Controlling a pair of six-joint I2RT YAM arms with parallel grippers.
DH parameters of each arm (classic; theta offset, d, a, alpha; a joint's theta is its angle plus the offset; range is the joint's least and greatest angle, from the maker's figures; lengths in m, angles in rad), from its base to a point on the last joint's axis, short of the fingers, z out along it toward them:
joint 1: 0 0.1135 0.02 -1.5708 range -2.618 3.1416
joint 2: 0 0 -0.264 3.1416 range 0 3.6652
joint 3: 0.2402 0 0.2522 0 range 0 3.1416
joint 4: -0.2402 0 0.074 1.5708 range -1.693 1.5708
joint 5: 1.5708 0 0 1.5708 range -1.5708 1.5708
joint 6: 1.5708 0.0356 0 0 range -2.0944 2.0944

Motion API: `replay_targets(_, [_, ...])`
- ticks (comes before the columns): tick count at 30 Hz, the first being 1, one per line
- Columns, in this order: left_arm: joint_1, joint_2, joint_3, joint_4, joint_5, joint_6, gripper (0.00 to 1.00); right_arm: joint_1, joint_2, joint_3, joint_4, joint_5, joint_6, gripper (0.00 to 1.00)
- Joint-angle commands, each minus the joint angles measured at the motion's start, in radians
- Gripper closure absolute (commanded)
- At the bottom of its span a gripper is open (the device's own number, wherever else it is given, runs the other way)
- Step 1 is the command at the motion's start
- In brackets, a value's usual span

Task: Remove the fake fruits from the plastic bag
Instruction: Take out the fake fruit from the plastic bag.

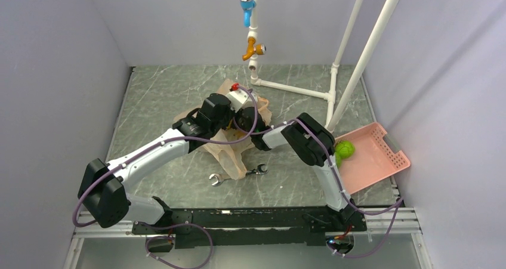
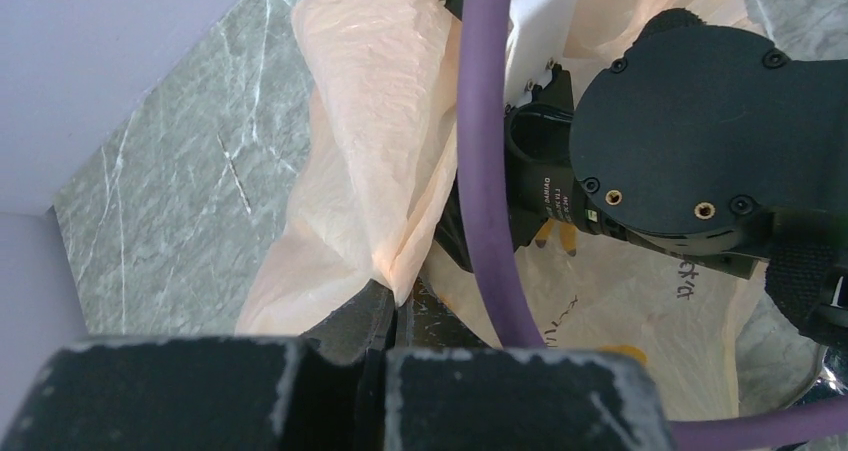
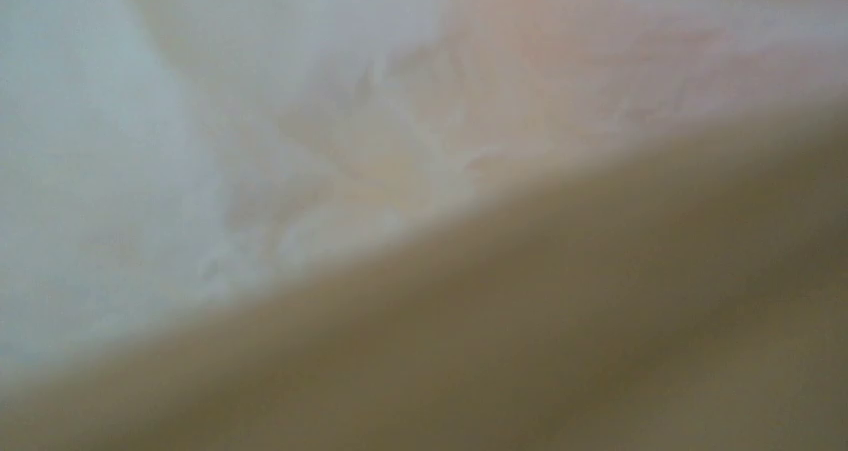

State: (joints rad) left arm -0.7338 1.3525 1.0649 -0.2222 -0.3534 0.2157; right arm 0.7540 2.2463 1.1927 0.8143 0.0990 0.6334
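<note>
The peach-orange plastic bag (image 1: 231,152) lies crumpled in the middle of the table and fills the left wrist view (image 2: 370,141). My left gripper (image 2: 408,306) is shut on a fold of the bag's edge and holds it up. My right arm's wrist (image 2: 690,131) reaches into the bag's mouth; its fingertips are hidden inside. The right wrist view shows only blurred peach plastic (image 3: 420,161). A green fake fruit (image 1: 344,150) lies in the pink basket (image 1: 382,161). Another green one shows beside it.
Two metal wrenches (image 1: 216,178) (image 1: 258,171) lie just in front of the bag. A white pipe frame (image 1: 352,72) stands at the back right, with a hanging pipe and coloured taps (image 1: 253,45) above the bag. Grey walls close both sides.
</note>
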Motion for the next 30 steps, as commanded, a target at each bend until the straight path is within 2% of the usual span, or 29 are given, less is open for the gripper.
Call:
replay_targets(1, [-0.005, 0.001, 0.040, 0.034, -0.021, -0.007, 1.00, 0.001, -0.013, -0.002, -0.012, -0.008, 0.008, 0.47])
replay_targets(7, [-0.006, -0.005, 0.042, 0.031, -0.004, -0.014, 1.00, 0.001, -0.119, -0.095, 0.012, -0.077, 0.009, 0.68])
replay_targets(10, [-0.006, -0.003, 0.042, 0.033, -0.018, -0.015, 1.00, 0.000, -0.188, -0.135, -0.024, -0.101, 0.002, 0.81])
replay_targets(12, [-0.007, 0.002, 0.043, 0.034, -0.016, -0.016, 1.00, 0.000, -0.234, -0.165, -0.051, -0.135, -0.001, 0.93])
replay_targets(14, [-0.006, 0.009, 0.050, 0.023, -0.015, -0.019, 1.00, 0.000, -0.275, -0.207, -0.049, -0.160, 0.002, 1.00])
replay_targets(20, [-0.006, 0.015, 0.062, 0.013, -0.020, -0.020, 1.00, -0.003, -0.420, -0.350, -0.064, -0.224, 0.047, 1.00])
replay_targets(25, [-0.006, 0.025, 0.066, 0.005, -0.035, -0.017, 1.00, -0.008, -0.569, -0.448, -0.152, -0.251, -0.018, 1.00])
replay_targets(30, [-0.006, 0.036, 0.080, -0.008, -0.043, -0.030, 1.00, -0.078, -0.778, -0.561, -0.229, -0.292, -0.008, 1.00])
